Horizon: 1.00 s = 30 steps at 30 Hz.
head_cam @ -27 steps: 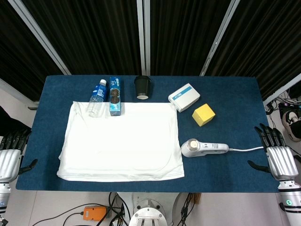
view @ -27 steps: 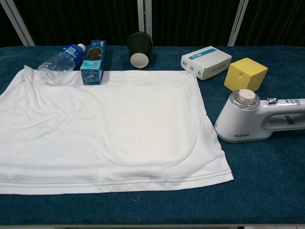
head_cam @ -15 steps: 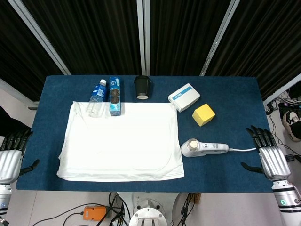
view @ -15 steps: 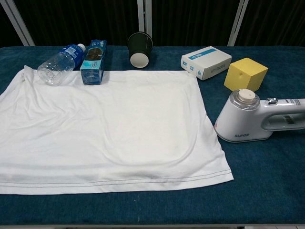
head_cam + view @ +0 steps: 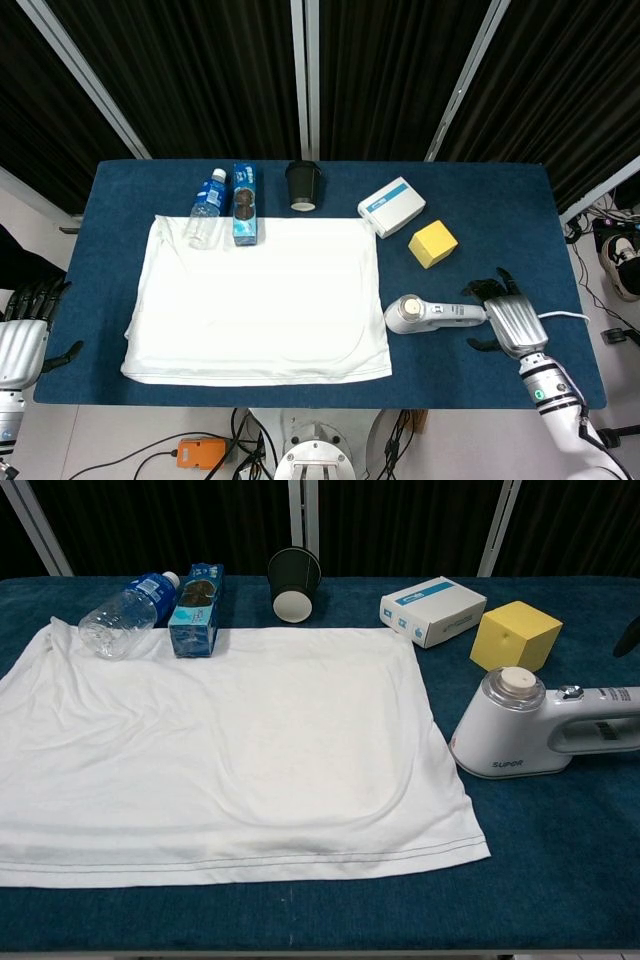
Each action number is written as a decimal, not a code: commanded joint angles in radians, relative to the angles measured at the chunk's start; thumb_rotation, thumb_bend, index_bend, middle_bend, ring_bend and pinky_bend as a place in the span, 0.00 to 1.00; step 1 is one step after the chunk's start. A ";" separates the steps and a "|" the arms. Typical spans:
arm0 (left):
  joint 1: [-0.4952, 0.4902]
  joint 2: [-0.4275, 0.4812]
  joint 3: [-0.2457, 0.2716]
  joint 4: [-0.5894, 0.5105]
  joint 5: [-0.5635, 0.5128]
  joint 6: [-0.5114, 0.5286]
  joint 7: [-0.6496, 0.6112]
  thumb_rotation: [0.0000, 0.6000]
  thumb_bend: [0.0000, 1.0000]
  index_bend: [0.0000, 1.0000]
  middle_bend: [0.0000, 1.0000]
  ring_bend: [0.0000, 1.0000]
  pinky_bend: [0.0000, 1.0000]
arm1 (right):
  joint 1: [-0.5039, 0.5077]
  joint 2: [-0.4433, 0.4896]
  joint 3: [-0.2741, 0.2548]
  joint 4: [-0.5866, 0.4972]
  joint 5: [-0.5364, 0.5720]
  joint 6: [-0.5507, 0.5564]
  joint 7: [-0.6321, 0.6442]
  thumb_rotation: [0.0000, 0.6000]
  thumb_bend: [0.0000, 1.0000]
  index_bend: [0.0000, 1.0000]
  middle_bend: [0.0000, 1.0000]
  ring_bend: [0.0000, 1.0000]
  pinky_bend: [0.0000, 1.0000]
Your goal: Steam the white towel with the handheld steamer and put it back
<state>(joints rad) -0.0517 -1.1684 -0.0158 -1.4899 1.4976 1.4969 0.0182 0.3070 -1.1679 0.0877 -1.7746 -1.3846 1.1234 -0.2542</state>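
The right robot hand (image 5: pixel 511 318) has come in from the surface's right edge, where it hovered a moment ago, and now sits just beside the rear of the white plastic handheld steamer (image 5: pixel 432 314) — fingers spread, holding nothing, not yet wrapped round the handle. Whether a fingertip touches the handle cannot be told. In the chest view only a dark fingertip shows at the right border. The left robot hand (image 5: pixel 22 340) has barely shifted; it hangs off the left edge, fingers apart and empty.

The steamer stands upright on the blue cloth-covered surface (image 5: pixel 490 220), head just beside the right edge of the flat white towel (image 5: pixel 260 300), cord trailing right. Neither has moved.

Judged from this, the reach is nearly done and the grasp of the handle comes next — steaming has not begun.

Further back sit a yellow foam cube (image 5: pixel 432 243), a white and blue cardboard box (image 5: pixel 391 206), a black paper cup (image 5: pixel 302 186), a blue carton (image 5: pixel 245 204) and a clear plastic bottle (image 5: pixel 206 207) lying on the towel's far corner.
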 commanded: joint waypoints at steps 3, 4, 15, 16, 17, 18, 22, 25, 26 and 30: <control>-0.002 0.003 0.002 0.003 -0.002 -0.008 -0.001 1.00 0.15 0.09 0.07 0.00 0.00 | 0.051 -0.036 0.016 0.025 0.064 -0.049 -0.087 1.00 0.18 0.48 0.42 0.37 0.07; -0.002 0.003 0.001 0.004 -0.004 -0.010 -0.001 1.00 0.15 0.09 0.07 0.00 0.00 | 0.058 -0.040 0.017 0.024 0.072 -0.053 -0.103 1.00 0.18 0.48 0.42 0.38 0.07; -0.010 0.000 -0.002 0.014 -0.008 -0.025 -0.004 1.00 0.15 0.09 0.07 0.00 0.00 | 0.120 -0.073 0.016 0.033 0.148 -0.101 -0.213 1.00 0.18 0.51 0.51 0.50 0.07; -0.010 0.000 -0.002 0.014 -0.011 -0.028 -0.006 1.00 0.15 0.09 0.07 0.00 0.00 | 0.126 -0.078 0.015 0.038 0.154 -0.107 -0.214 1.00 0.18 0.51 0.52 0.51 0.06; -0.011 -0.001 -0.003 0.014 -0.013 -0.029 -0.008 1.00 0.15 0.09 0.07 0.00 0.00 | 0.130 -0.082 0.014 0.042 0.158 -0.112 -0.213 1.00 0.18 0.51 0.52 0.52 0.06; -0.011 -0.002 -0.004 0.016 -0.016 -0.031 -0.008 1.00 0.15 0.09 0.07 0.00 0.00 | 0.135 -0.085 0.012 0.047 0.161 -0.119 -0.208 1.00 0.18 0.51 0.53 0.52 0.05; -0.014 -0.001 -0.003 0.019 -0.016 -0.037 -0.006 1.00 0.15 0.09 0.07 0.00 0.00 | 0.151 -0.099 0.009 0.064 0.168 -0.131 -0.203 1.00 0.18 0.53 0.54 0.53 0.04; -0.015 0.000 -0.004 0.018 -0.018 -0.038 -0.006 1.00 0.15 0.09 0.07 0.00 0.00 | 0.160 -0.106 0.006 0.071 0.174 -0.138 -0.199 1.00 0.18 0.54 0.55 0.54 0.04; -0.014 0.000 -0.004 0.018 -0.019 -0.039 -0.006 1.00 0.15 0.09 0.07 0.00 0.00 | 0.162 -0.108 0.005 0.072 0.175 -0.138 -0.198 1.00 0.18 0.55 0.55 0.54 0.04; -0.012 0.002 -0.002 0.017 -0.022 -0.041 -0.004 1.00 0.15 0.09 0.07 0.00 0.00 | 0.165 -0.106 -0.001 0.075 0.179 -0.140 -0.181 1.00 0.18 0.57 0.57 0.57 0.04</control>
<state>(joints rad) -0.0639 -1.1660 -0.0174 -1.4727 1.4754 1.4556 0.0144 0.4712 -1.2751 0.0879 -1.7002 -1.2065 0.9843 -0.4377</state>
